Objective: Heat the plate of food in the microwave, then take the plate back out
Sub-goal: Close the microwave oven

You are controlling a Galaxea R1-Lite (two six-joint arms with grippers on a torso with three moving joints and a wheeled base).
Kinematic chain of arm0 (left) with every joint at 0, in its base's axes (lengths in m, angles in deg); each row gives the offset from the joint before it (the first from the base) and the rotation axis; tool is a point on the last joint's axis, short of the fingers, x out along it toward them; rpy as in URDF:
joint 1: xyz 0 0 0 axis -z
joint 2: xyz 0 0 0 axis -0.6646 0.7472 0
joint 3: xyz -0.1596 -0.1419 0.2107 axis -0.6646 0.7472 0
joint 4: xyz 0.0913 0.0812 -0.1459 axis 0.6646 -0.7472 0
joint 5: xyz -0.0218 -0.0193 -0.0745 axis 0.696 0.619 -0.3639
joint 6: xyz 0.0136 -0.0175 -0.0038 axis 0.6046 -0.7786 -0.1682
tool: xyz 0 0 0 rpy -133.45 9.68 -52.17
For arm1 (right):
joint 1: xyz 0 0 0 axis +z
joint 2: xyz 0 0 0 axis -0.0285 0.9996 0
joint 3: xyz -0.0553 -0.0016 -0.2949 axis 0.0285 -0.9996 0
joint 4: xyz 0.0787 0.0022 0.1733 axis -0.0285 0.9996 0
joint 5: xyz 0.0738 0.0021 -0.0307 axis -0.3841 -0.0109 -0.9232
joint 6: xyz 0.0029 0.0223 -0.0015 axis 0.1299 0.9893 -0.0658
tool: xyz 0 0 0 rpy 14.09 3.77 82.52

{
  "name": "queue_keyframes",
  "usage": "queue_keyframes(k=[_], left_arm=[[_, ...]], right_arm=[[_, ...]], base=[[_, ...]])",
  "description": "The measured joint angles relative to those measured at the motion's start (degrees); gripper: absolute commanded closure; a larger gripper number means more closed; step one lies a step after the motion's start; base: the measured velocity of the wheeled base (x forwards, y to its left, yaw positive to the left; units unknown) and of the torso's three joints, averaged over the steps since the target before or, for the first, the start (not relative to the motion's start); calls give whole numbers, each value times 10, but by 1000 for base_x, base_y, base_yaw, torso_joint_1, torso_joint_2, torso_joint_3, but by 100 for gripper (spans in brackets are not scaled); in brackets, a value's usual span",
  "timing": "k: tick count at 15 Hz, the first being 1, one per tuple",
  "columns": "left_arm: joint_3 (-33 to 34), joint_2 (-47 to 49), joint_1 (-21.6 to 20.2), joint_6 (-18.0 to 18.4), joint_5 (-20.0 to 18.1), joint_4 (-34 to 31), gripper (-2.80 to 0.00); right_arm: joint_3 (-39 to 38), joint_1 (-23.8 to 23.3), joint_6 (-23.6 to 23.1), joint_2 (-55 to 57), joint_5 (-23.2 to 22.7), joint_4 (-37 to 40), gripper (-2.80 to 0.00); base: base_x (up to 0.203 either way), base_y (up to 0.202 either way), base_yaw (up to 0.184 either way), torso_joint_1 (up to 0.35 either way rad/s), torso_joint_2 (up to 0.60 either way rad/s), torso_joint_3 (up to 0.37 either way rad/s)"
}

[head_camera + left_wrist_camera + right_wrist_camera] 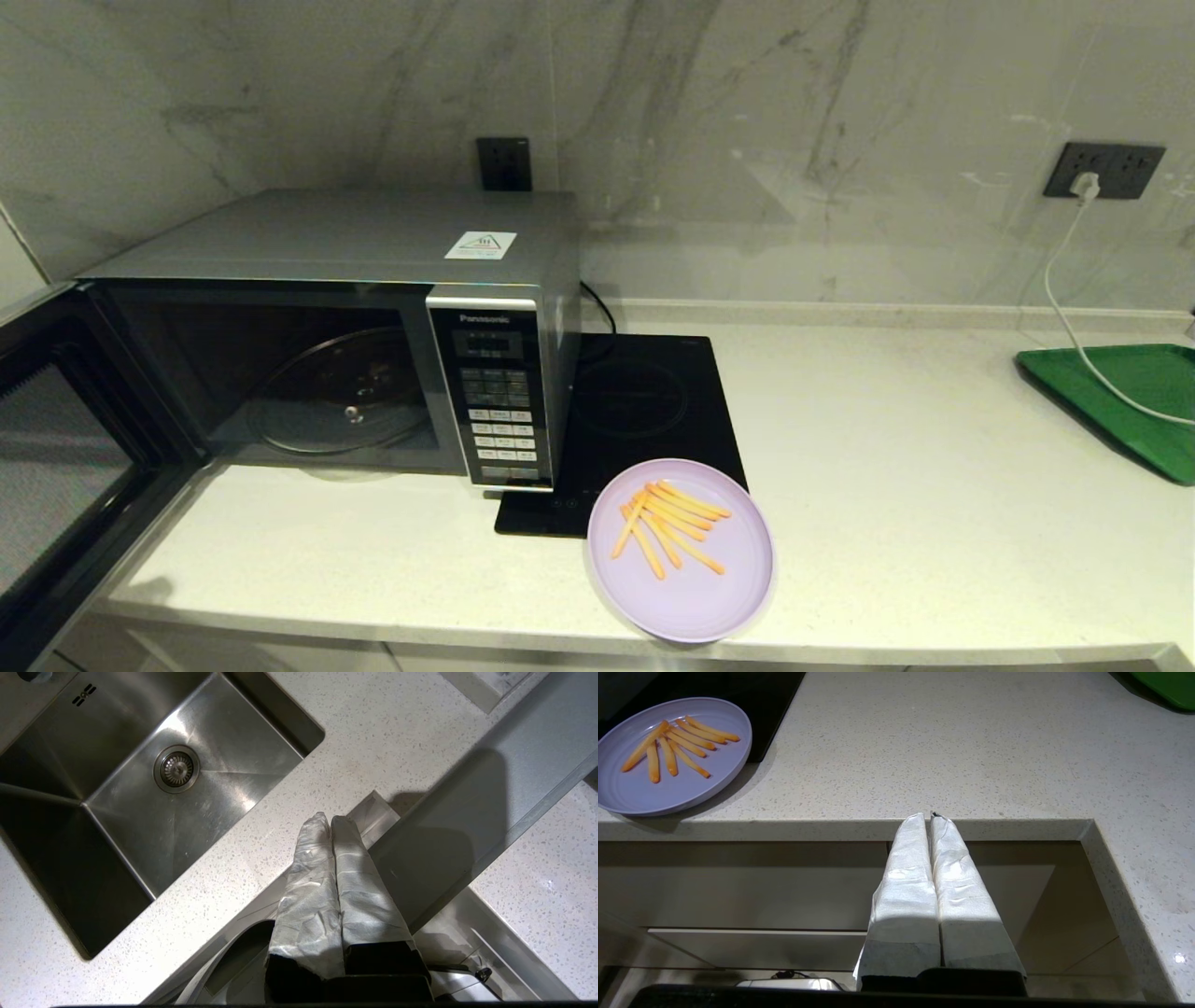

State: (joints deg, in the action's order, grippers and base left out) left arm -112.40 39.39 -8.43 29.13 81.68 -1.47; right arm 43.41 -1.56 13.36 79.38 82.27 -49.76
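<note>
Head view: plate of food (681, 551), round and lilac, sits at the front edge of the counter (915, 485), its near rim slightly overhanging that edge and its far rim lapping the front right corner of the black hob (644, 411).
- Fries: a loose fan of thin sticks on the plate's far half; long axes run mostly from the counter's back left toward its front right. The plate itself, being round, has no long axis.
- Microwave (373, 327): at the counter's left end, door (65, 448) swung fully open toward the front left; glass turntable (341, 392) bare inside. Plate lies just right of the keypad panel, near it but apart.
- Right gripper (930, 816): below and in front of the counter's front edge, both wrapped fingers pressed together, holding nothing. The plate lies up and toward the microwave side of it; judged the nearer arm for the pick-up.
- Left gripper (331, 820): fingers likewise together and empty, hanging over the open door's edge, with the sink (140, 788) beyond.
- Neither arm shows in the head view.
- Green tray (1120, 401): far right edge of the counter, a white cable across it.
</note>
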Motion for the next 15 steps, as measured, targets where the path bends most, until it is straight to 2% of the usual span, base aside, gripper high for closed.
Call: queue_keyframes(k=[5, 8, 15], left_arm=[[11, -4, 2, 0, -4, -2, 0], [22, -14, 8, 1, -30, -2, 0], [84, -80, 91, -10, -30, -4, 0]], right_arm=[[0, 0, 0, 0, 0, 0, 0], [0, 0, 0, 0, 0, 0, 0], [0, 0, 0, 0, 0, 0, 0]], base=[[0, 0, 0, 0, 0, 0], [0, 0, 0, 0, 0, 0], [0, 0, 0, 0, 0, 0]])
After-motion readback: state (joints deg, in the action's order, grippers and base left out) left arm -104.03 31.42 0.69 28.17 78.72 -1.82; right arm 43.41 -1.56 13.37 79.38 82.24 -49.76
